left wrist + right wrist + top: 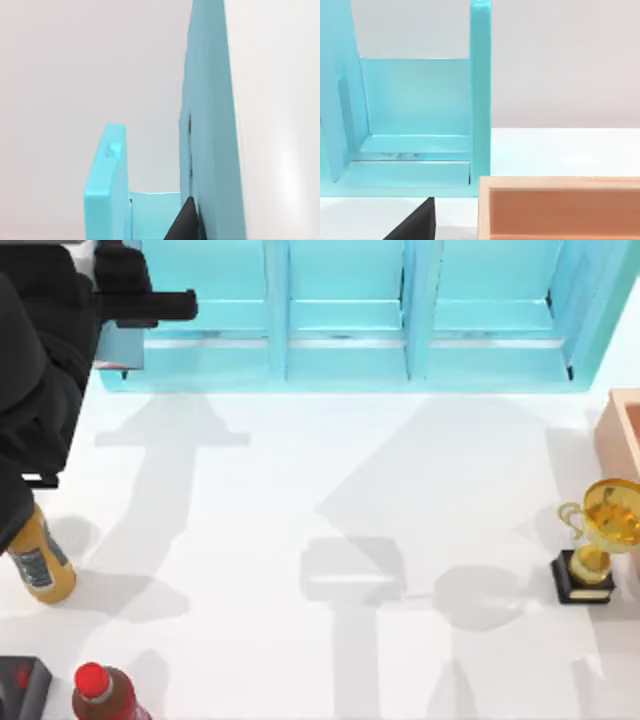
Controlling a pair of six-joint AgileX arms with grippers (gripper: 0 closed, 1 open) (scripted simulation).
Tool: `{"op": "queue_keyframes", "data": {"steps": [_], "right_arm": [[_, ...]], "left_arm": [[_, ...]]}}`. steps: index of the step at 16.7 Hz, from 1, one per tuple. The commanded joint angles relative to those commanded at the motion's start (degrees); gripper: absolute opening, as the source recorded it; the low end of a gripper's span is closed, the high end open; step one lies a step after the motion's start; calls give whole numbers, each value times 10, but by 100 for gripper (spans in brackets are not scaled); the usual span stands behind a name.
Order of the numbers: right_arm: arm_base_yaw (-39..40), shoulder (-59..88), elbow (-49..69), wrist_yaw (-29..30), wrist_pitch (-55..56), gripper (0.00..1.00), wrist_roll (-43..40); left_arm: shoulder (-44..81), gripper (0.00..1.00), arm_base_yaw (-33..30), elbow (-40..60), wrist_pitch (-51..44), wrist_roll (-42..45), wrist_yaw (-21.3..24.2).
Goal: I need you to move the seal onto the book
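Note:
The seal and the book are out of view. My left arm is a black mass at the table's far left. Its gripper (pixel 188 307) reaches rightward against the left end of the light-blue shelf unit (pixel 350 330). In the left wrist view a black tip of that gripper (pixel 186 220) lies close to a shelf panel (pixel 210 125). In the right wrist view a dark edge of my right gripper (pixel 417 222) faces a shelf compartment (pixel 415 115) and a peach wooden box (pixel 560 207).
A gold trophy (pixel 605 525) on a black base stands at the right, beside the peach box's corner (pixel 622 430). An orange bottle (pixel 40 560) stands at the left, with a red-capped bottle (pixel 100 692) and a dark object (pixel 20 688) at the front left.

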Motion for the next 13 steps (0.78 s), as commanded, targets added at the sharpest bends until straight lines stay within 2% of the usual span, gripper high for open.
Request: {"op": "queue_keyframes", "data": {"steps": [8, 11, 13], "right_arm": [[0, 0, 0, 0, 0, 100, 0], [0, 0, 0, 0, 0, 100, 0], [0, 0, 0, 0, 0, 100, 0]], "left_arm": [[-1, 0, -8, -13, -14, -4, -5], [11, 0, -29, 2, -25, -55, -27], [27, 0, -53, 18, -41, -120, -53]]}}
